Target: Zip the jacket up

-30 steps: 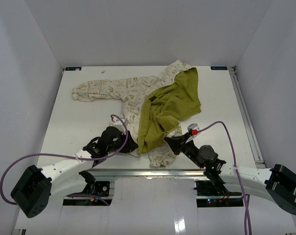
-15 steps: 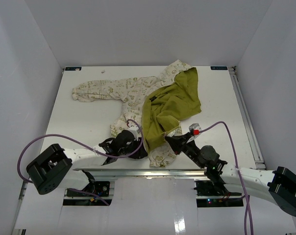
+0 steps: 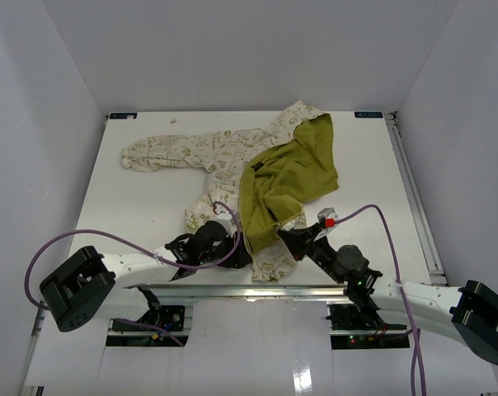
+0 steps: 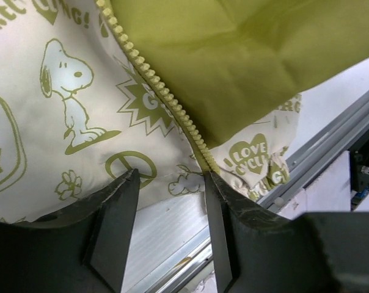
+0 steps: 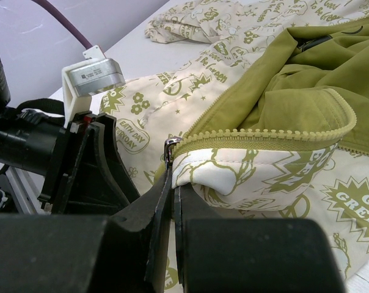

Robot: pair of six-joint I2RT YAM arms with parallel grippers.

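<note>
The left arm [image 3: 142, 264] has swung in to the jacket [image 3: 265, 173], which lies open mid-frame on the surface [image 3: 373, 165], lining up. Now the left fingers [image 4: 114, 235] are spread, straddling the zipper teeth [image 4: 166, 101] at the hem, while the right fingers [image 5: 162, 210] are clenched on the other hem corner by the slider [image 5: 170, 144]. Nothing zipped yet, and the two halves need joining first.

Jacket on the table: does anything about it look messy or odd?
Yes. The jacket lies rumpled and unzipped, with one front flap folded back so its olive lining faces up.
</note>
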